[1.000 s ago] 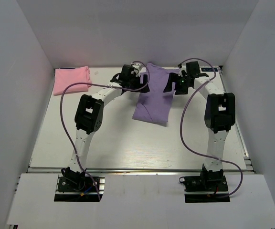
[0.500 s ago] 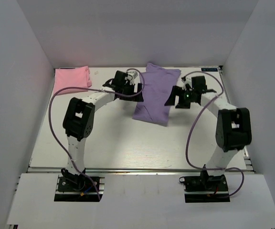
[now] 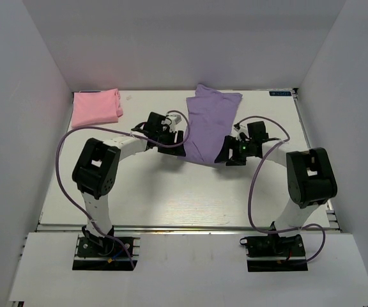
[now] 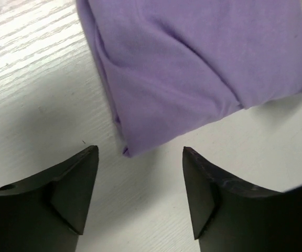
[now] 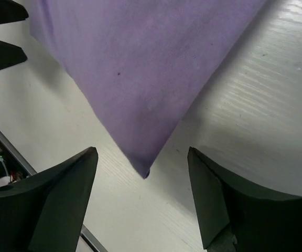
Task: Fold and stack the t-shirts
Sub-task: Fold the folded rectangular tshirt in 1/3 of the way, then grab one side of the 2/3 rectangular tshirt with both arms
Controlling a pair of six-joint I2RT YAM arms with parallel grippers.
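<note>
The lavender t-shirt [image 3: 207,121] lies folded into a long strip on the white table, from the back wall toward the middle. The pink t-shirt [image 3: 96,107] lies folded at the back left corner. My left gripper [image 3: 177,142] is open and empty at the strip's near left corner; the left wrist view shows that corner [image 4: 127,149] just ahead of the gap [image 4: 140,155]. My right gripper [image 3: 225,152] is open and empty at the near right corner, whose tip [image 5: 144,170] sits between the fingers [image 5: 143,157].
White walls enclose the table [image 3: 171,192] on the left, back and right. Purple cables [image 3: 66,166] loop beside both arms. A metal rail [image 3: 184,227] runs along the table's near edge.
Both arms have pulled back from the far end of the lavender t-shirt toward its near end and lowered to its two near corners. Both t-shirts lie where they were.
</note>
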